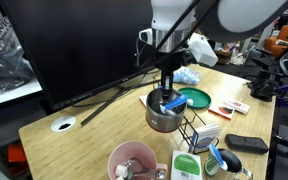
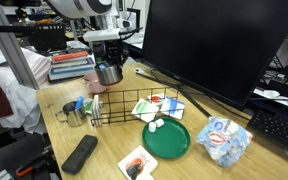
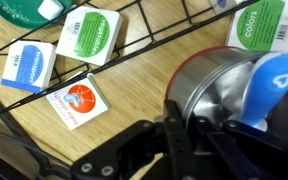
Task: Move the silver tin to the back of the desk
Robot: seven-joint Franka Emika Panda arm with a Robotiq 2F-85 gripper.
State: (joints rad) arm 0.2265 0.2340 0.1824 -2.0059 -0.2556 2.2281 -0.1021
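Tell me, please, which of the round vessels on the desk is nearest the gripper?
The silver tin: the gripper grips it at its rim, while the pink cup and the green dish stand apart from it, untouched.

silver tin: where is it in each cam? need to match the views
Exterior view: silver tin at centre, left of the green dish.
Exterior view: upper left of centre.
Wrist view: right half of the frame.
Shared landmark: black wire rack, next to the tin in every view.
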